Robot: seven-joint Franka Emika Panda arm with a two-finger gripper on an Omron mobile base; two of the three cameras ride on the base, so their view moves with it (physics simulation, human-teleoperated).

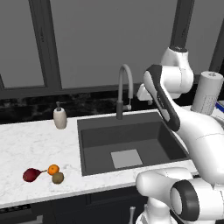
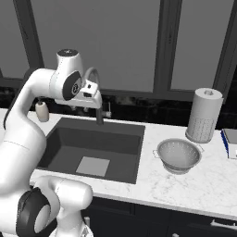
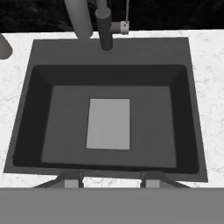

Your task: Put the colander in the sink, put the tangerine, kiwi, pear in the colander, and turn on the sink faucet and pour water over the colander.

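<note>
The colander (image 2: 178, 155) stands upright on the white counter right of the sink (image 2: 92, 139), apart from the arm. The sink (image 1: 131, 135) is a dark basin with a pale panel at its bottom and nothing in it. On the counter left of it lie the pear (image 1: 30, 175), the tangerine (image 1: 53, 169) and the kiwi (image 1: 57, 177), close together. The faucet (image 1: 124, 87) rises behind the basin. My gripper (image 3: 110, 179) hangs open high over the sink (image 3: 109, 83), near the faucet (image 3: 105, 30), with nothing between its fingers. Water is out of view.
A beige soap dispenser (image 1: 60, 117) stands at the sink's back left corner. A paper towel roll (image 2: 204, 115) stands behind the colander, and a blue-edged flat object (image 2: 230, 141) lies at the far right. Dark windows run along the back of the counter.
</note>
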